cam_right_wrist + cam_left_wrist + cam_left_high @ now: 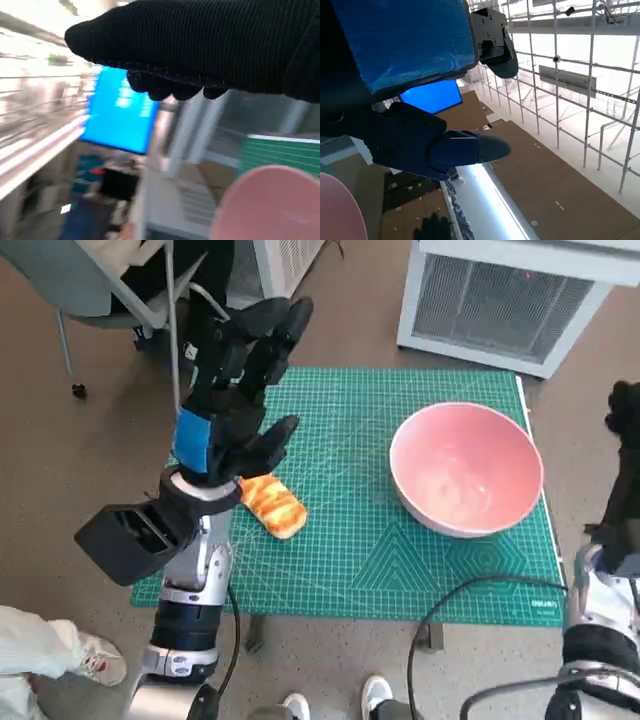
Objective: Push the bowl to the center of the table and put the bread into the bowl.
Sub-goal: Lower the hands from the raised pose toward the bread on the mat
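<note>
**Bowl right of centre, nearer the right hand**

The pink bowl (pixel 466 468) stands upright on the right part of the green cutting mat (pixel 350 550), apart from the bread (pixel 272 504), which lies near the mat's left edge with its long axis running diagonally. The right hand (pixel 625 445), in its black glove, sits just beyond the mat's right edge, beside the bowl and not touching it (whether its fingers are spread or curled cannot be told). The left hand (pixel 235 390) hovers raised above the bread, fingers spread and holding nothing. Judged from this layout, the push toward centre suits the right hand; the bread falls to the left.
</note>
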